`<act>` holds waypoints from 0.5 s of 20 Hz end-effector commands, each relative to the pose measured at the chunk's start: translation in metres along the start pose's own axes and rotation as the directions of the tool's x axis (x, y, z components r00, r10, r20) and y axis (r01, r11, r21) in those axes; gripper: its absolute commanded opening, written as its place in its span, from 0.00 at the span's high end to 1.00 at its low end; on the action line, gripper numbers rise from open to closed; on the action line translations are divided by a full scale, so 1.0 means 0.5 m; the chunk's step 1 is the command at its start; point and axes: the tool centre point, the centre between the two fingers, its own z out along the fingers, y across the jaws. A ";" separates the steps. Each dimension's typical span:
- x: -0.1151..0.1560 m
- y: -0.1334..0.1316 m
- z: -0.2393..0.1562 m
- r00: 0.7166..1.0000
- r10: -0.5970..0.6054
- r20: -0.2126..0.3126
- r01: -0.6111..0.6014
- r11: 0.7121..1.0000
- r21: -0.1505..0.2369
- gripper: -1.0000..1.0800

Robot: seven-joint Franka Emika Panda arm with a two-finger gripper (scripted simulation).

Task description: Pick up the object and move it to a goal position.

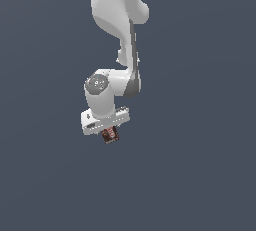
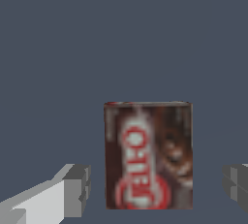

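Note:
The object (image 2: 147,155) is a small dark red-brown box with a red-and-white printed label. In the wrist view it stands between my two grey fingertips (image 2: 77,189), with a gap of grey floor showing on each side, so the jaws are apart and not touching it. In the exterior view the object (image 1: 110,136) shows just under the white hand, near the middle of the picture. My gripper (image 1: 109,132) is open and straddles the object; it also shows in the wrist view (image 2: 157,191). In the exterior view the fingers are too small to make out.
A plain dark grey-blue floor (image 1: 200,175) fills both views. The white arm (image 1: 117,15) comes down from the top of the exterior view. No other object and no goal marker shows.

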 end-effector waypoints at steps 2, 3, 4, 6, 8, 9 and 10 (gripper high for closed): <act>-0.001 -0.001 0.025 1.000 -0.001 0.001 0.001 1.000 0.001 0.04; -0.001 -0.001 0.035 1.000 -0.002 0.001 0.002 1.000 0.001 0.04; -0.002 -0.001 0.046 1.000 -0.002 0.001 0.002 1.000 0.001 0.04; -0.002 -0.001 0.067 1.000 -0.003 0.000 0.003 1.000 0.000 0.04; -0.002 -0.002 0.081 1.000 -0.004 0.000 0.004 1.000 0.000 0.04; -0.002 -0.001 0.086 1.000 -0.004 0.000 0.004 1.000 0.000 0.04; -0.002 -0.001 0.089 1.000 -0.004 0.000 0.004 1.000 0.000 0.04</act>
